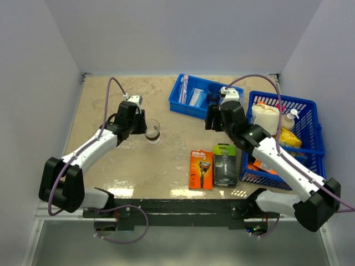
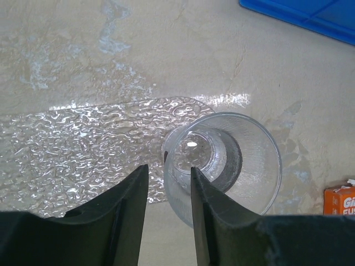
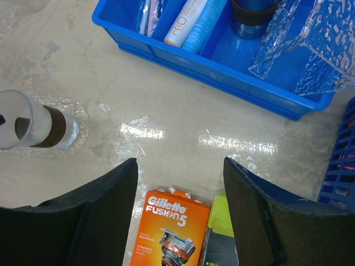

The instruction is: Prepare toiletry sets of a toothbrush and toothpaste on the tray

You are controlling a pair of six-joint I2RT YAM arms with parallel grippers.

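A clear cup [image 2: 244,166] with a brownish base stands upright on the right end of the clear textured tray [image 2: 83,149]. My left gripper [image 2: 169,169] is narrowly open. One finger is outside the cup's left wall and the other is over its inside. In the top view the left gripper [image 1: 143,126] is just left of the cup [image 1: 153,131]. My right gripper [image 3: 177,163] is open and empty above bare table. The toothbrush [image 3: 147,14] and toothpaste [image 3: 186,19] lie in the blue bin [image 3: 222,61]. The cup [image 3: 33,124] and tray [image 3: 80,119] show at the left of the right wrist view.
An orange razor pack [image 1: 201,169] and a black-green razor pack [image 1: 225,164] lie near the front. A blue lattice basket [image 1: 310,105] of items stands at the right. The blue bin [image 1: 176,102] also holds another cup [image 3: 252,14] and clear plastic trays [image 3: 310,44].
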